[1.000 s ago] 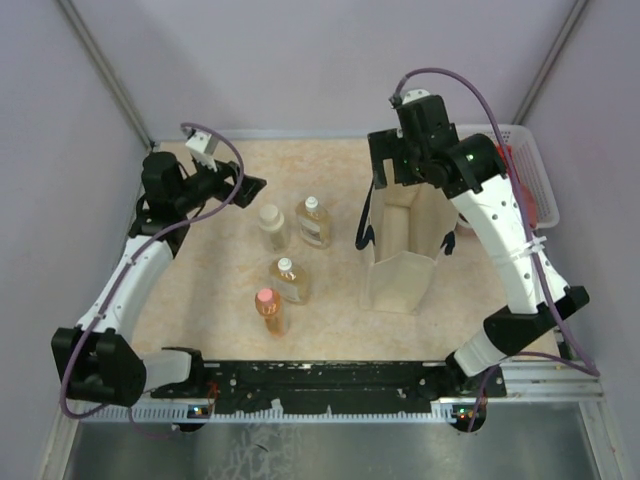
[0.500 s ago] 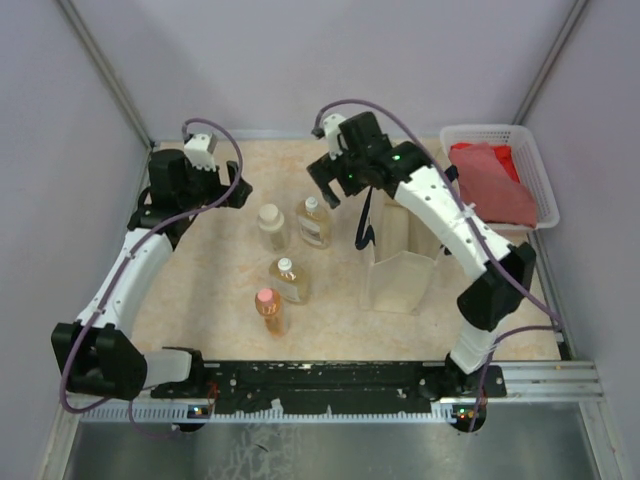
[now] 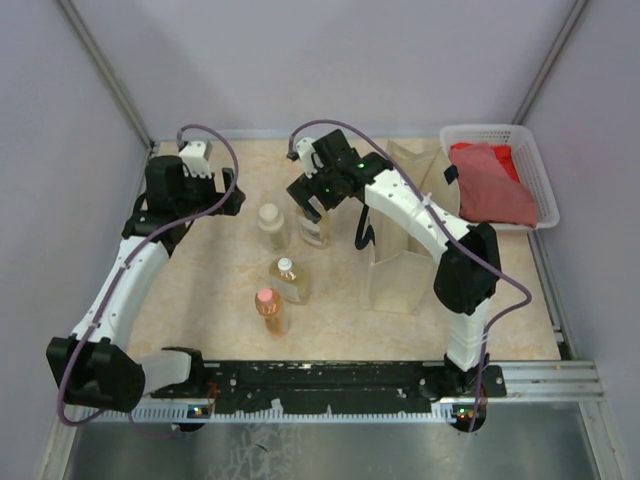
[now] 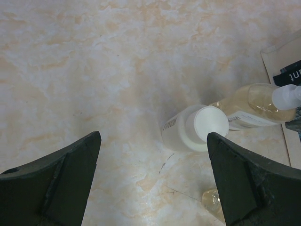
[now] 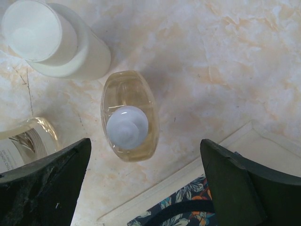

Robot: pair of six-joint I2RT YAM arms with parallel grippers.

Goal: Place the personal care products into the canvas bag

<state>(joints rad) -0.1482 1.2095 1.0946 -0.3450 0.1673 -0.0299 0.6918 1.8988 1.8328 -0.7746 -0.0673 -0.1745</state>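
On the tabletop [image 3: 220, 285], left of the bag [image 3: 400, 275], the back-left bottle [image 3: 271, 223] and back-right bottle [image 5: 128, 123] stand side by side. The mid bottle [image 3: 289, 281] stands before them, and the front bottle [image 3: 268, 310] is nearest the arms. The right pincer [image 3: 312, 207] hangs over the back-right bottle. The basket [image 3: 480, 129], cloth [image 3: 492, 182] inside, sits far right, behind the bag.

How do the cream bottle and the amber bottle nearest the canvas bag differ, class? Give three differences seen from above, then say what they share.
The cream bottle is opaque; the amber bottle is translucent. The cream bottle's cap is nearly as wide as its body; the amber bottle's white cap is much narrower than its body. The cream bottle looks round from above; the amber bottle looks oval. Both stand upright and capped on the table.
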